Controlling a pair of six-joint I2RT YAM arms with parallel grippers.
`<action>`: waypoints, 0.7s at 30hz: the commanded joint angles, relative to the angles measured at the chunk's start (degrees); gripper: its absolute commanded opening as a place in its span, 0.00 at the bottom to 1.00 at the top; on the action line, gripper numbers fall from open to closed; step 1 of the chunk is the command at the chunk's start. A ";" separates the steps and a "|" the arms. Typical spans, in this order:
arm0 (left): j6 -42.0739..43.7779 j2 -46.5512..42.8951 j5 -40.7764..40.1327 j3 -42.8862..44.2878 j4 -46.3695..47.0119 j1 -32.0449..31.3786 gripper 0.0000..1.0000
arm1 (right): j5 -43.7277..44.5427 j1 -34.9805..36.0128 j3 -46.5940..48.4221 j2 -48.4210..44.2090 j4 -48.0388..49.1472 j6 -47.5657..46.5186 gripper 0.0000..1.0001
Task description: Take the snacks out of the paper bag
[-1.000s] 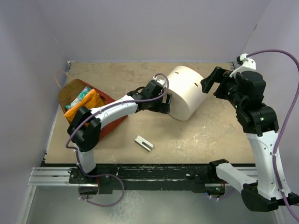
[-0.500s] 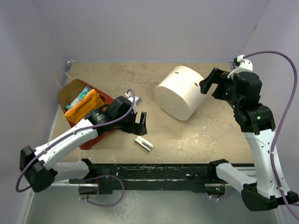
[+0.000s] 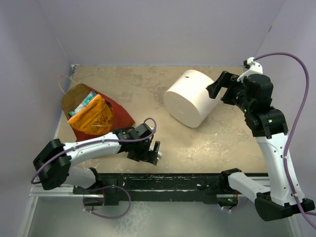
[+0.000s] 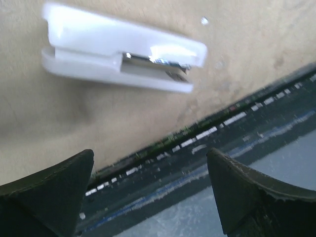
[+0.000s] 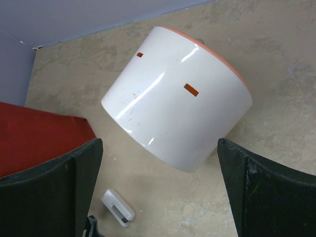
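Lying at about nine o'clock on the table [image 3: 148, 81], the paper bag [image 3: 121, 114] shows its red outside toward the middle and its brown inside toward the left wall. A twine handle [image 3: 63, 81] loops off it toward eleven o'clock. The snacks [image 3: 93, 117] are inside its open mouth: an orange packet with dark print fills most of the opening, and a teal packet [image 3: 83, 102] is tucked just beside it on the eleven o'clock side. Other packets may lie beneath, but the top view does not show them.

The left gripper [image 3: 154, 150] is low over the table at about six o'clock, well apart from the bag, with its jaws spread wide and nothing between them. Its wrist camera looks down on a small stapler [image 4: 123, 61], white with a grey metal strip, lying flat just beyond the fingertips [image 4: 59, 190] near the table's dark near edge.

The right gripper [image 3: 217, 88] hangs at about two o'clock, also spread wide and empty. It is just beside the white cylinder [image 3: 190, 96], which lies tipped on its side at one o'clock. From the right wrist view the cylinder shows an orange rim and two small orange marks.
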 commanded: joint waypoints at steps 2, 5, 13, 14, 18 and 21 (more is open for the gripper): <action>1.03 7.56 -3.74 2.71 7.72 -0.28 0.99 | -0.86 0.12 0.39 -1.09 2.16 1.15 1.00; 4.51 12.45 -6.52 7.13 8.67 -0.19 0.99 | -0.53 0.12 0.20 -1.59 1.73 1.12 1.00; 11.52 29.65 -7.46 25.89 11.96 -0.12 0.99 | -0.06 0.12 0.53 -3.00 -0.14 0.95 1.00; 12.81 31.24 -5.75 28.03 13.69 -0.17 0.99 | 0.02 0.12 0.56 -3.20 -0.27 0.94 1.00; 16.17 34.49 -0.88 33.04 19.07 -0.17 0.99 | 0.48 0.12 0.96 -3.72 -0.76 1.03 1.00; 16.82 32.54 -0.33 32.33 19.86 -0.18 0.99 | 1.10 0.12 1.37 -3.77 -1.16 0.86 1.00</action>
